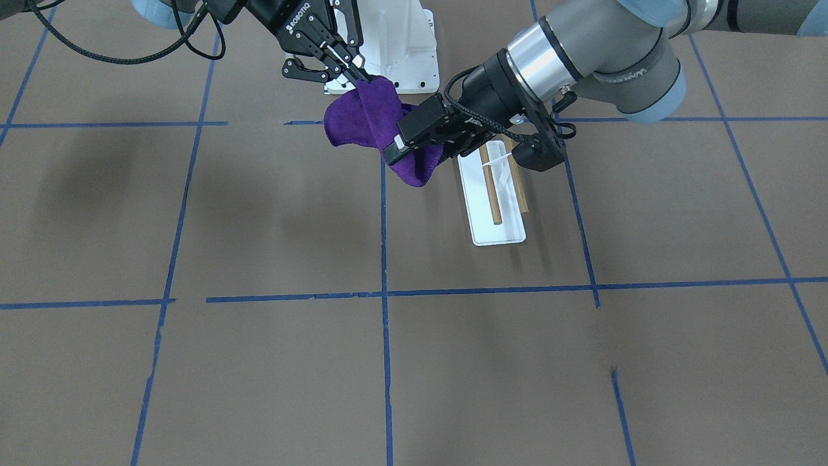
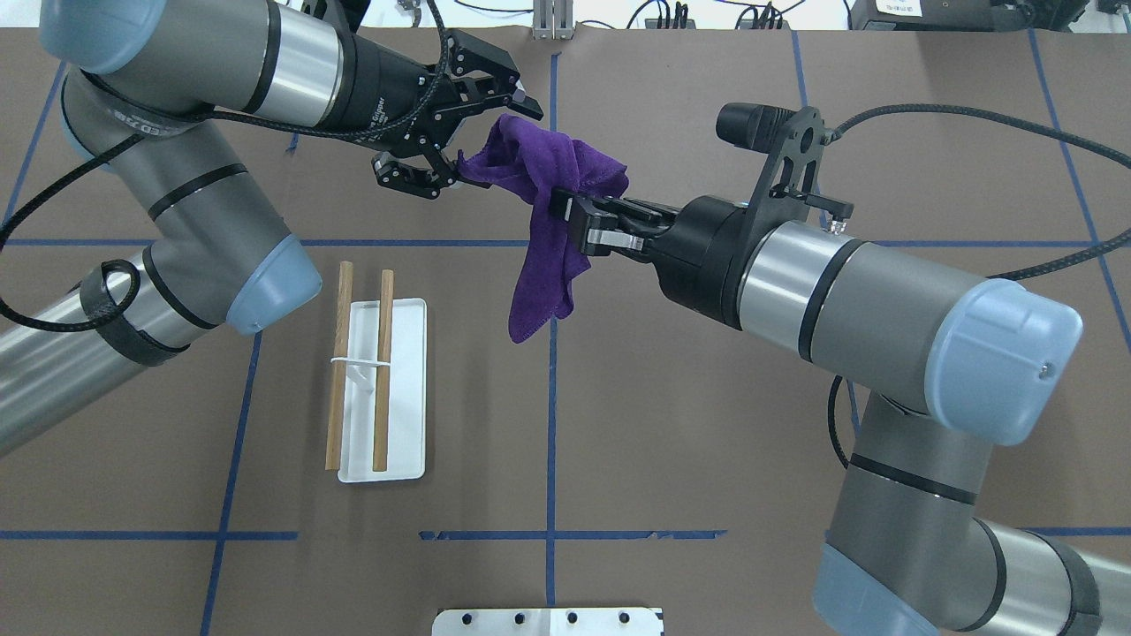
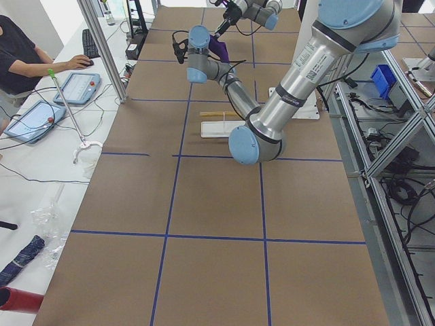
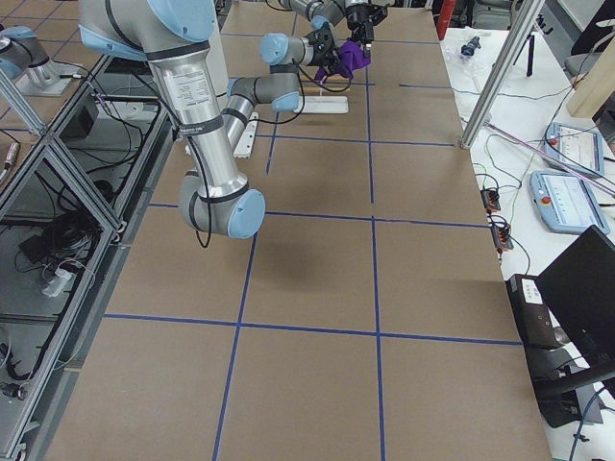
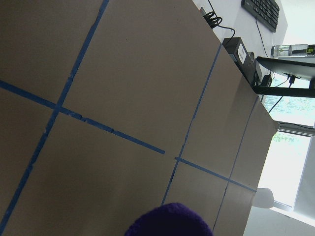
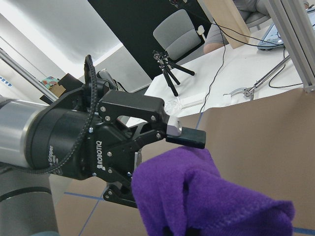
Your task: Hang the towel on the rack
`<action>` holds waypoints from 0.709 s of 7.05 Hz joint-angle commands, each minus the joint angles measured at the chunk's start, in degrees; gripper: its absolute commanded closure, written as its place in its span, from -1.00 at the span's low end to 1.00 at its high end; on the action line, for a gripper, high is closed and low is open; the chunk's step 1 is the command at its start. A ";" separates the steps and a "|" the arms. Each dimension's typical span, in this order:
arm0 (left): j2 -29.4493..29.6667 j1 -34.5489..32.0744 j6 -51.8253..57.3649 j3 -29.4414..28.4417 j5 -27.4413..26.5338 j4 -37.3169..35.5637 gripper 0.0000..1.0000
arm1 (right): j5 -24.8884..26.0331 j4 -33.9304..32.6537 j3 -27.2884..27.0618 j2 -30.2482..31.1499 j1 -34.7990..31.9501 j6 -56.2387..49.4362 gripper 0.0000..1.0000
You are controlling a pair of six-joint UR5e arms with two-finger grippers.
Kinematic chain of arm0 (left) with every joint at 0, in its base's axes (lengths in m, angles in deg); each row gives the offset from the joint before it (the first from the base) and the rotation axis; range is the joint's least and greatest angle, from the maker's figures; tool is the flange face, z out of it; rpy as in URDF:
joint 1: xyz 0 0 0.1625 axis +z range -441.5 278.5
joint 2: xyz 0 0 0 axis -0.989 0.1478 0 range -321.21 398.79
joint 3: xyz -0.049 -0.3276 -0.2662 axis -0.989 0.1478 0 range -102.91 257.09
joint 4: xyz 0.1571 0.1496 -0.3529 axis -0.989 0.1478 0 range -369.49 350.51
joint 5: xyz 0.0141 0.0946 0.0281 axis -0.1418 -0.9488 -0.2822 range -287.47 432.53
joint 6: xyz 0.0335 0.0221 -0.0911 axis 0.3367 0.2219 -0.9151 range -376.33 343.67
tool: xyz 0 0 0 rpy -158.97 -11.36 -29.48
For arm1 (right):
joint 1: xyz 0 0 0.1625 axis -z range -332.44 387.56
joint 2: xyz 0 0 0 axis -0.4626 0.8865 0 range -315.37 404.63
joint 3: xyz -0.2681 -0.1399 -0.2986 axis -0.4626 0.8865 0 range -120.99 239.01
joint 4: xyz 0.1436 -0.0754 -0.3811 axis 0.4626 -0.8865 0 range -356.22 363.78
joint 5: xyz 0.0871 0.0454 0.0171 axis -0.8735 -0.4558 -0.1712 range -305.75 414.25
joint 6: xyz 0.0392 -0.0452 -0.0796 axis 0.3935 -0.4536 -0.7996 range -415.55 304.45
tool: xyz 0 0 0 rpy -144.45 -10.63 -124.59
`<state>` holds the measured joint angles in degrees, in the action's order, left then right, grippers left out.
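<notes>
A purple towel (image 2: 539, 265) hangs in the air between both grippers, above the table. My right gripper (image 2: 565, 208) is shut on its upper fold, and most of the cloth droops below it. My left gripper (image 2: 486, 141) is open, with the towel's far corner between its spread jaws. In the right wrist view the left gripper's fingers (image 6: 186, 137) stand wide apart behind the towel (image 6: 206, 196). The rack (image 2: 406, 389), a white tray with two wooden dowels (image 2: 383, 362), stands on the table under my left arm, apart from the towel. From the front, the rack (image 1: 498, 230) is beside the towel (image 1: 362, 116).
A white plate with holes lies at the table's edge. Blue tape lines (image 2: 551, 397) cross the brown table top. A person (image 3: 20, 47) sits at a side desk beyond the table, with tablets nearby.
</notes>
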<state>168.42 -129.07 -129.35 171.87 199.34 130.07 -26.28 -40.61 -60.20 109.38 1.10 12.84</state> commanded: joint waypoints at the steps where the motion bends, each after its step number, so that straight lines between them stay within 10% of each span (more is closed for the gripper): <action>1: 0.44 0.02 -0.10 0.05 0.19 -0.08 0.60 | 0.02 0.09 0.02 0.02 0.00 -0.01 1.00; 2: 0.36 -0.07 -0.01 0.05 0.37 -0.08 1.00 | -0.06 0.09 0.02 0.11 0.00 -0.01 1.00; 5: 0.27 -0.16 0.08 0.05 0.46 0.00 1.00 | -0.15 0.09 -0.06 0.20 0.00 -0.01 1.00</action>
<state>168.73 -129.16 -129.28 171.93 199.78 130.05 -26.36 -40.52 -60.18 109.52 1.10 12.83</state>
